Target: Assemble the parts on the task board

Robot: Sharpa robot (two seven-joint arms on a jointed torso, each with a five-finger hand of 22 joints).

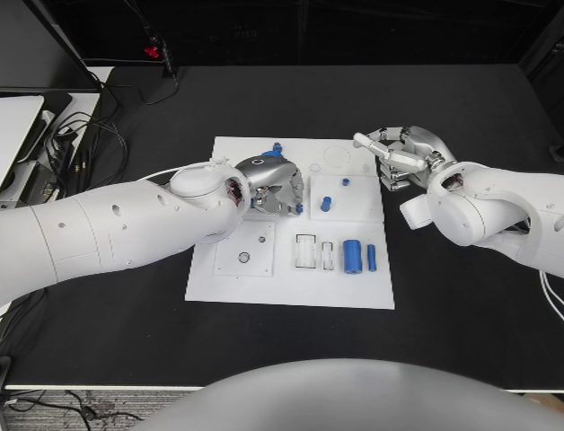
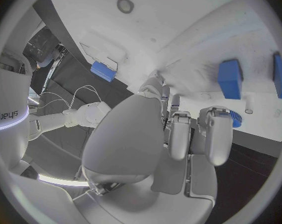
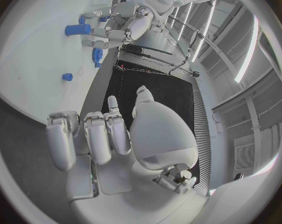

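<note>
Hands over the task board (image 1: 231, 283)
Left hand (image 1: 269, 184) mid-frame and right hand (image 1: 405, 154) upper right, both curled, holding nothing visible.

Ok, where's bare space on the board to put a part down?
The task board is bare along its near edge, below the blue cylinder. It's crowded mid-board around the left hand; the right hand hovers at the far right corner.

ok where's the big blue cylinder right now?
Head view: the big blue cylinder lies on the task board, near its front right, between a white slot piece and a thin blue pin.
</note>
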